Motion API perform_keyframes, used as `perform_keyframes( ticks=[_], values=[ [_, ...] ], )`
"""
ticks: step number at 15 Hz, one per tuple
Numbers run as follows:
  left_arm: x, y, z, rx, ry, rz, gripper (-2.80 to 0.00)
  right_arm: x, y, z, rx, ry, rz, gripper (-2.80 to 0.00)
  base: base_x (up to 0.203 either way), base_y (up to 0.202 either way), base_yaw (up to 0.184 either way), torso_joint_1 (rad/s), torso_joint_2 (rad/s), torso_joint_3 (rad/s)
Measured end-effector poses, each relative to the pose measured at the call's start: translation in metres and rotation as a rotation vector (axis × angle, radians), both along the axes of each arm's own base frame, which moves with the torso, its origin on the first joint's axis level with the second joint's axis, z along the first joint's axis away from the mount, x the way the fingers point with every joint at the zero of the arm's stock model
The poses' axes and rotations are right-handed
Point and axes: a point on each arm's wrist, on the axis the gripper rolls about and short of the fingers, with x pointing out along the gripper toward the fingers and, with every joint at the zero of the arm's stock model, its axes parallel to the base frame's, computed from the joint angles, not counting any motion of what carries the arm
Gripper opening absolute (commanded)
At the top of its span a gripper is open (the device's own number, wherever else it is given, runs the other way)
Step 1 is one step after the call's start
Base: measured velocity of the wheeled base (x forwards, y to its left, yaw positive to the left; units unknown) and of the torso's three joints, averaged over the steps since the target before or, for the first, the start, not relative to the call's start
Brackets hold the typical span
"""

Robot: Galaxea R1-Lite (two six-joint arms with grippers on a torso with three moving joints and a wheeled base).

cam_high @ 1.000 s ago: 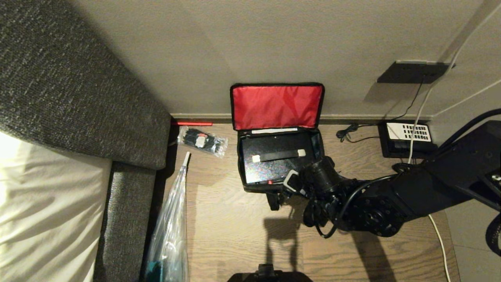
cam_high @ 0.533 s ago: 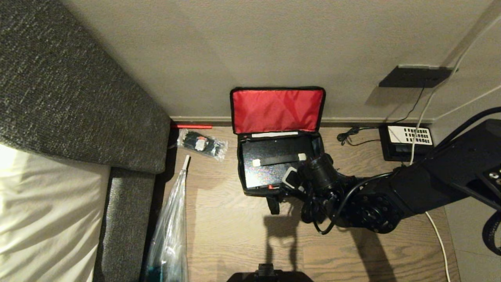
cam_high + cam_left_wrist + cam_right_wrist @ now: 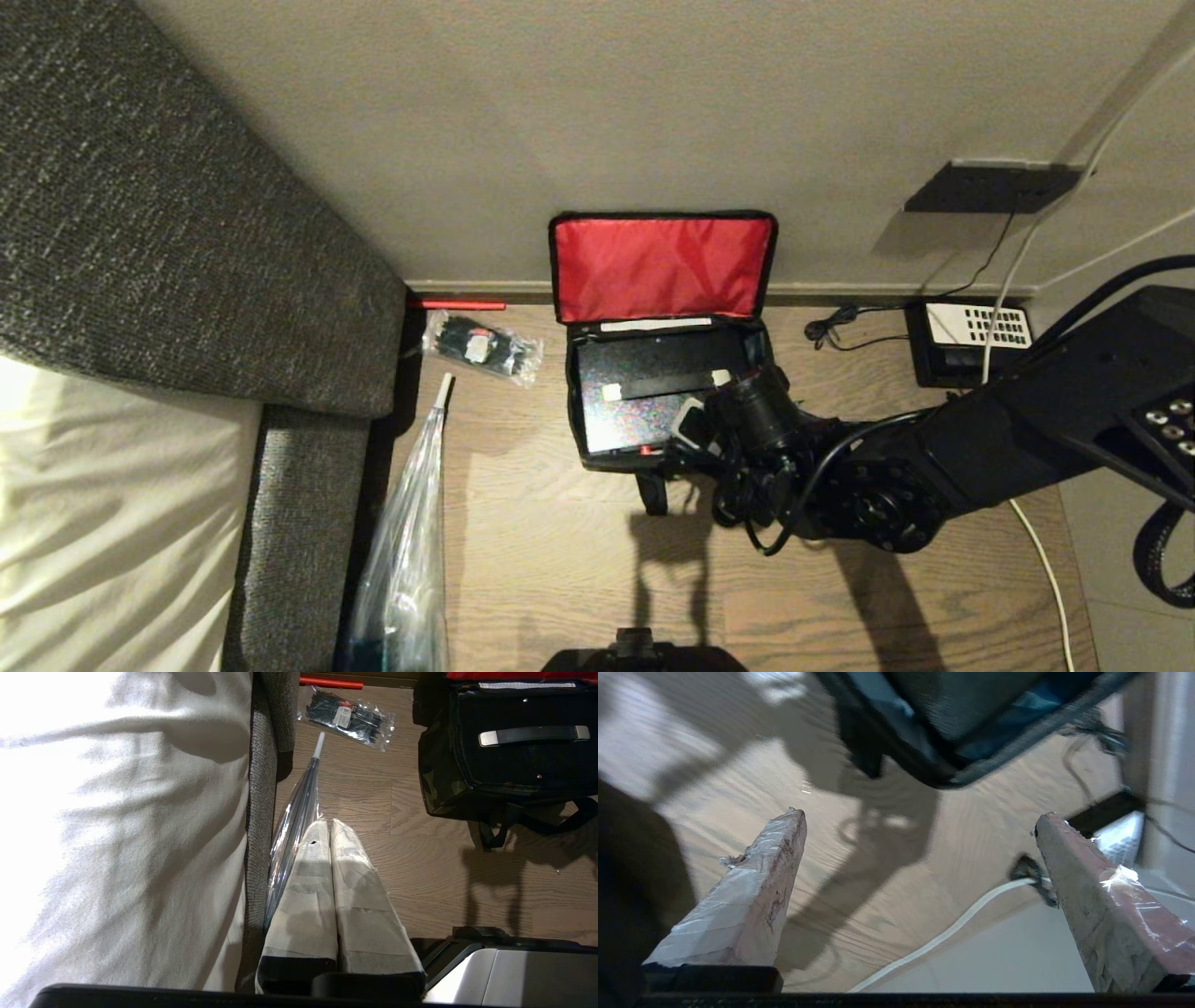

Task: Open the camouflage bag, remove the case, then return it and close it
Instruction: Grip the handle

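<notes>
Camouflage bag (image 3: 597, 411) sits on the wooden floor (image 3: 541, 560) against the back wall, its lid thrown up and leaning on the wall with the red lining (image 3: 661, 266) facing out. Inside it lies the case (image 3: 635, 392), black and flat, filling the bag's opening, with its long handle (image 3: 665, 384) running across the top and a small red button at the near edge. In the left wrist view the same bag (image 3: 437, 788) shows its camouflage side wall and black straps trailing on the floor, and the case (image 3: 514, 765) lies inside with the silver-ended handle (image 3: 532, 735) on top. The right gripper (image 3: 920, 821) hangs just at the bag's near right corner, its arm reaching in from the right side of the floor; its two taped fingers (image 3: 756, 891) stand wide apart with nothing between them, only floor and a white cable (image 3: 948, 933) beyond. The left gripper (image 3: 331, 828) is parked high near the sofa edge, fingers pressed together and holding nothing, above a folded clear umbrella (image 3: 294, 821). A clear packet of black ties (image 3: 481, 341) lies left of the bag near the wall, beside the grey sofa (image 3: 187, 233). A black phone with white keypad (image 3: 971, 341) sits at the far right corner by the wall.
</notes>
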Motion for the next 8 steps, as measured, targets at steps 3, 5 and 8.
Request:
perform_keyframes(
  ticks=[3, 5, 8],
  values=[
    [0.0, 0.0, 0.0, 0.0, 0.0, 0.0, -2.8, 0.004, 0.003, -0.001, -0.026, -0.02, 0.015, 0.0, 0.0, 0.0, 0.0, 0.0, 0.0, 0.0],
    [0.0, 0.0, 0.0, 0.0, 0.0, 0.0, -2.8, 0.008, 0.007, -0.003, -0.062, -0.062, 0.044, 0.0, 0.0, 0.0, 0.0, 0.0, 0.0, 0.0],
    [0.0, 0.0, 0.0, 0.0, 0.0, 0.0, -2.8, 0.024, 0.019, -0.008, -0.076, -0.198, 0.088, 0.0, 0.0, 0.0, 0.0, 0.0, 0.0, 0.0]
  ],
)
